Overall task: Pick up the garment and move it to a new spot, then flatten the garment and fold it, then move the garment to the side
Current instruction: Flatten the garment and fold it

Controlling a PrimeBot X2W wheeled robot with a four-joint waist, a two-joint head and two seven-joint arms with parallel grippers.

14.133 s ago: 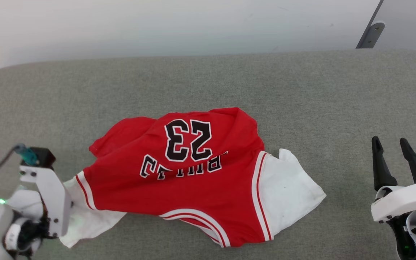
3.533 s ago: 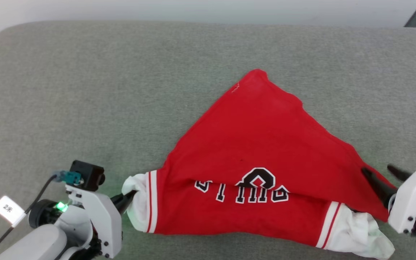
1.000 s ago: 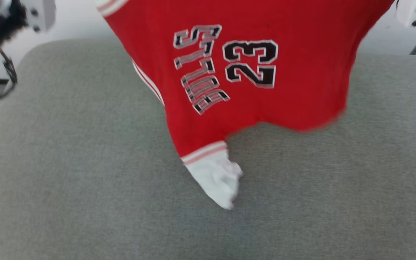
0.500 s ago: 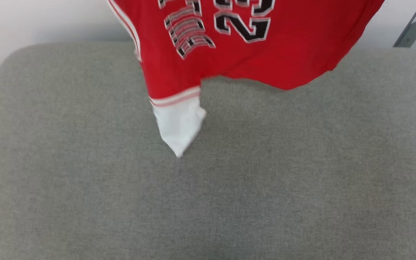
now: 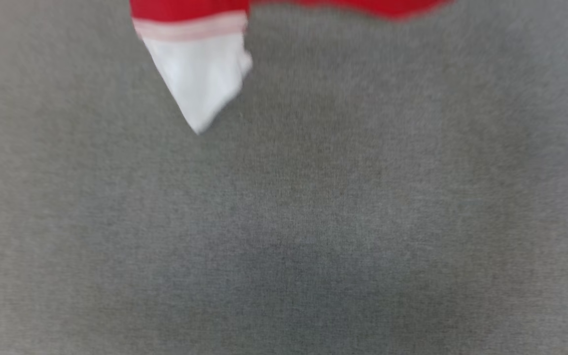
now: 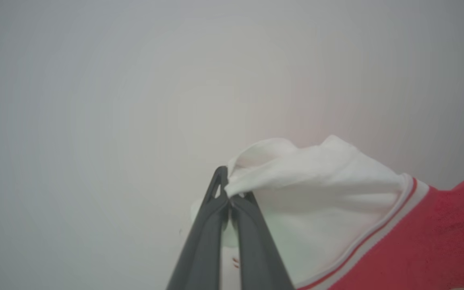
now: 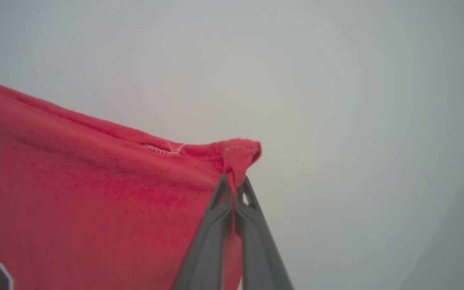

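The garment (image 5: 195, 74), a red jersey with white sleeves, hangs in the air; in the blurred head view its lower white sleeve and red hem dangle at the top edge above the grey surface. My left gripper (image 6: 228, 193) is shut on the bunched white sleeve (image 6: 316, 177), seen against a pale wall. My right gripper (image 7: 235, 184) is shut on a red hem corner of the garment (image 7: 95, 181), which spreads off to the left with a bit of black lettering at the bottom left.
The grey fabric surface (image 5: 313, 222) lies below the hanging garment. A plain pale wall (image 6: 95, 100) stands behind both grippers.
The head view has tilted down, so the jersey has slid up to the top edge and the wall has left the picture. The left grip holds as before; the right grip is new.
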